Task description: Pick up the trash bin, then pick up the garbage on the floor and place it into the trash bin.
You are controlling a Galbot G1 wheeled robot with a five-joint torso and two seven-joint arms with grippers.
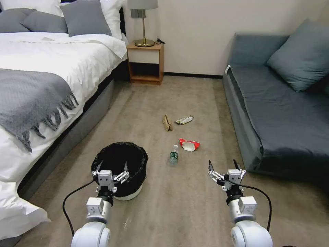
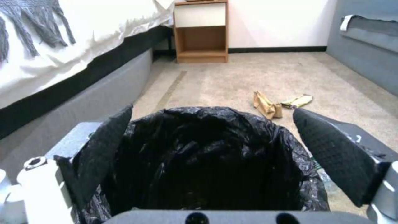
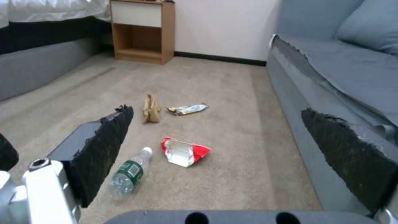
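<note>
From the head view, the trash bin (image 1: pixel 120 171) stands on the carpet (image 1: pixel 178 206) by the bed (image 1: pixel 51 79), the left gripper (image 1: pixel 112 168) spread wide at its near rim, the right gripper (image 1: pixel 223 167) wide over bare floor. The left wrist view looks into the black liner (image 2: pixel 207 161). The right wrist view shows bottle (image 3: pixel 129 172), red packet (image 3: pixel 184 152), brown wrapper (image 3: pixel 151 109) and foil wrapper (image 3: pixel 187 109) lying apart.

white arms, black cables, black-padded fingers

Open right hand (image 3: pixel 215 149) short of bottle (image 3: pixel 128 174) and red-white packet (image 3: pixel 184 152).
</note>
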